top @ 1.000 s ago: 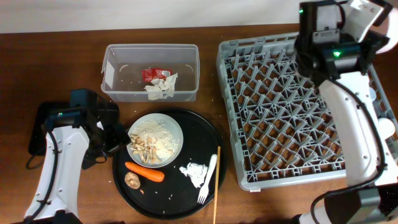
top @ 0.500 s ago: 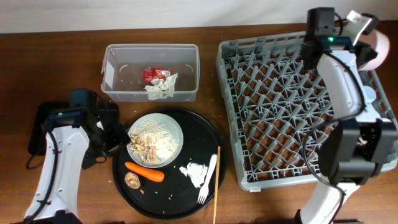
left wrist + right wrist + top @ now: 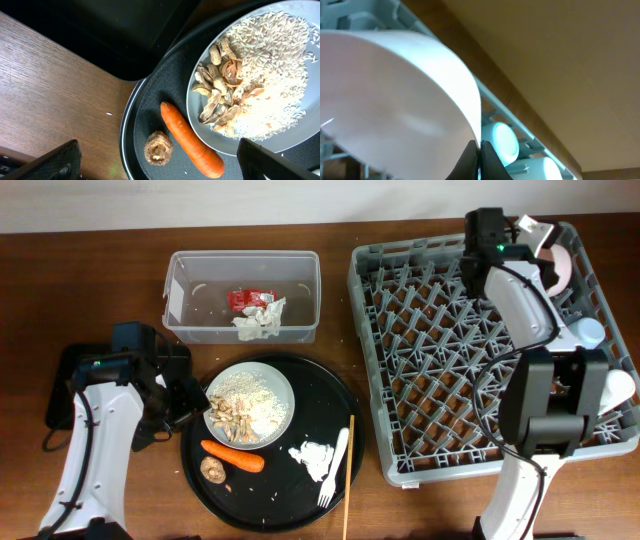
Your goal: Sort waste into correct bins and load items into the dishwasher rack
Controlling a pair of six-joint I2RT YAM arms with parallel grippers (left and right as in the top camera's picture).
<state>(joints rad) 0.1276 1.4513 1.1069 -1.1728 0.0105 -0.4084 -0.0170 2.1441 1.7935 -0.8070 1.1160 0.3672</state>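
Overhead: the right end effector (image 3: pixel 545 242) is up at the far right corner of the dishwasher rack (image 3: pixel 400 470), clamped on a pale bowl (image 3: pixel 565 265) that's tipped on edge over that corner. The left end effector (image 3: pixel 185 398) sits well left of the rack, by the plate of rice and peanut shells (image 3: pixel 262 412).

Left wrist cam: fingers (image 3: pixel 50 162) spread wide with nothing gripped, and a carrot (image 3: pixel 192 145) in view.

Right wrist cam: the fingertips are pinched tight on the bowl's rim, with a light blue cup (image 3: pixel 501 141) just past it.

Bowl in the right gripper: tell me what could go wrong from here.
1. The right gripper holds the bowl only by its thin rim, so it may pivot or slip.
2. Cups stand close by in the rack; lowering the bowl could knock them.
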